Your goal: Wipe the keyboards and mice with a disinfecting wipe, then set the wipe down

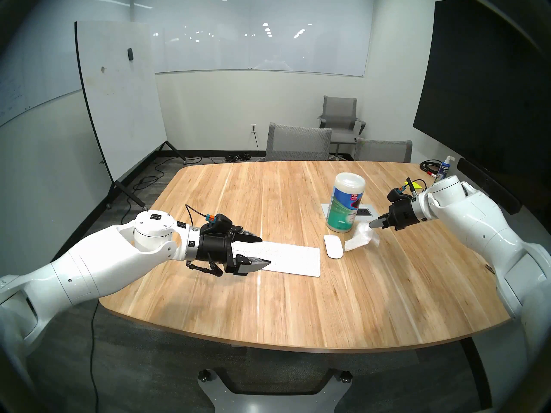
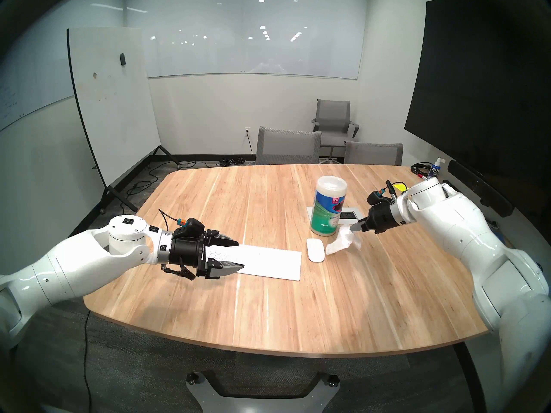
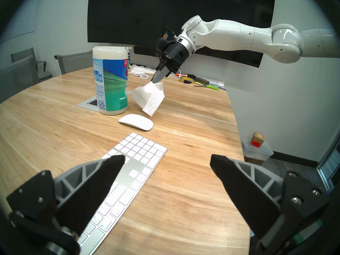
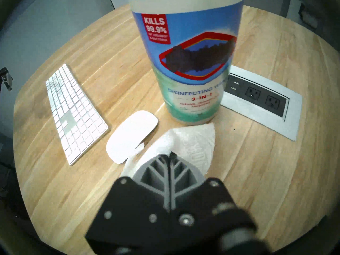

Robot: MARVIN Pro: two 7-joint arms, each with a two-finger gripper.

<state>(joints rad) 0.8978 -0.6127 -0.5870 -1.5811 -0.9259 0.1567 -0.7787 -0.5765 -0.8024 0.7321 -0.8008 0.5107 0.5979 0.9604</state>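
Left wrist view showed right gripper point(image 3: 157, 78) pinched shut on dangling wipe point(image 3: 150, 98) above mouse point(image 3: 136, 121), left gripper point(image 3: 165, 159) spread wide, empty, over keyboard point(image 3: 139, 153).

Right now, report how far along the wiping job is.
Done: a wipe is out of the canister and pinched in the shut right pincer. In hand: it hangs above the table, just beside the mouse, not clearly touching it. Left: wiping the mouse and keyboard, then setting the wipe down. The left pincer waits open over the keyboard.
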